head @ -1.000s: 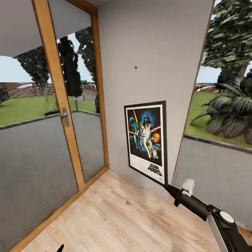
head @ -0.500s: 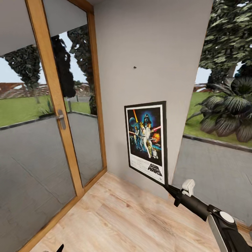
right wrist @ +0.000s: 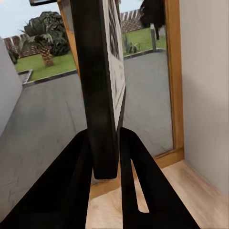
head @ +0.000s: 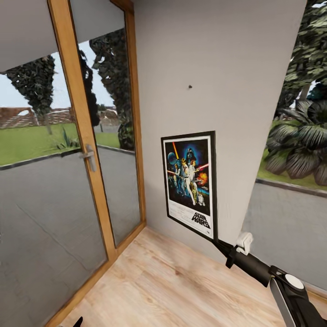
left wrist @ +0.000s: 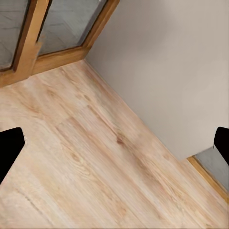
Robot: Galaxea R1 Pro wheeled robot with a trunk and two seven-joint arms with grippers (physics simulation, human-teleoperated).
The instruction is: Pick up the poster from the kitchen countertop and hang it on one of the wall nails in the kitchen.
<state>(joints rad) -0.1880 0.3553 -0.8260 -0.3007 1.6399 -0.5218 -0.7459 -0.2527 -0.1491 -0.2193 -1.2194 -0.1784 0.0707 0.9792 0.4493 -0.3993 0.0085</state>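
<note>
The poster (head: 190, 182) is held upright in front of the grey wall, its Star Wars artwork facing me. My right gripper (head: 220, 244) is shut on its lower right corner. In the right wrist view the poster (right wrist: 101, 71) shows edge-on, clamped between the two black fingers (right wrist: 131, 176). A small dark wall nail (head: 190, 86) sticks out of the wall above the poster, well clear of its top edge. My left gripper (left wrist: 114, 143) hangs open over the wood floor, its fingertips (left wrist: 9, 148) far apart with nothing between them. The kitchen countertop is out of view.
A wood-framed glass door (head: 86, 154) with a metal handle fills the left side. A window (head: 295, 136) onto a garden is at the right of the wall. Light wood floor (head: 172, 281) lies below.
The whole view has shifted, so the camera has turned left; the nail and door frame now sit further right in the picture. The poster stays held in the same place in my right gripper.
</note>
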